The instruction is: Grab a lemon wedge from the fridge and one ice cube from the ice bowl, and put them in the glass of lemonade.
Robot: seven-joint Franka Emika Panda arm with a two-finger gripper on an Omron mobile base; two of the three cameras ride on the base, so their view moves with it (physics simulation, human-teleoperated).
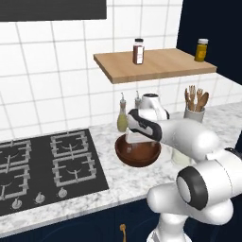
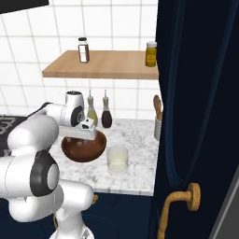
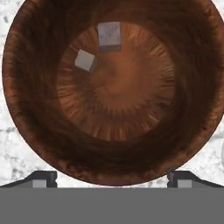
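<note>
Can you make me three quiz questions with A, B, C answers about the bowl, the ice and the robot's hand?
1. Where is the short clear glass of pale lemonade?
A. On the wooden shelf
B. On the marble counter beside the bowl
C. On the stove

2. How many pale ice cubes lie in the round dark brown wooden bowl?
A. Two
B. Four
C. None

3. How is the robot's tool?
A. Shut on a cube
B. Holding the glass
C. Open above the bowl

Answers: 1 B, the right base view shows the glass on the counter next to the bowl. 2 A, the hand view shows two cubes on the bowl's floor. 3 C, its fingertips stand wide apart with nothing between them.
</note>
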